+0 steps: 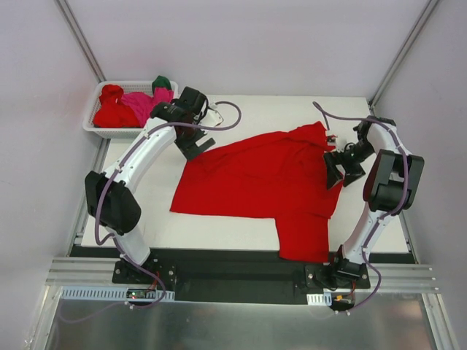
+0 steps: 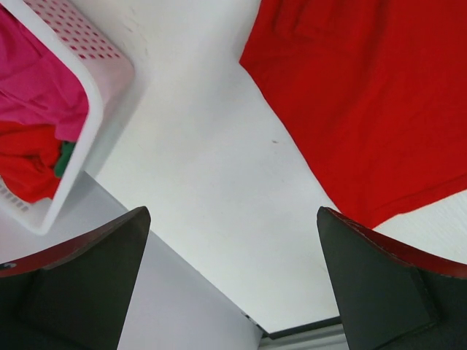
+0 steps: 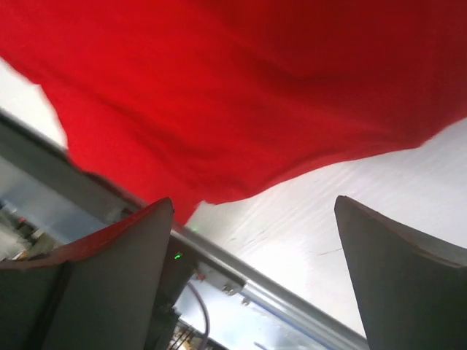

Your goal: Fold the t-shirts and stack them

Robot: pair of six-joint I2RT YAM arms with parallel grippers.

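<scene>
A bright red t-shirt (image 1: 266,182) lies spread on the white table, one part hanging over the near edge. It also shows in the left wrist view (image 2: 372,95) and the right wrist view (image 3: 241,87). My left gripper (image 1: 195,144) is open and empty just off the shirt's far left corner. My right gripper (image 1: 337,168) is open and empty at the shirt's right edge, jaws apart beside the cloth. More shirts sit in the basket: red (image 1: 111,108), magenta-pink (image 1: 146,102) and dark green (image 1: 161,82).
The white lattice basket (image 1: 95,125) stands at the table's far left corner; it also shows in the left wrist view (image 2: 102,80). A metal rail (image 1: 241,273) runs along the near edge, between the arm bases. Grey walls close in both sides.
</scene>
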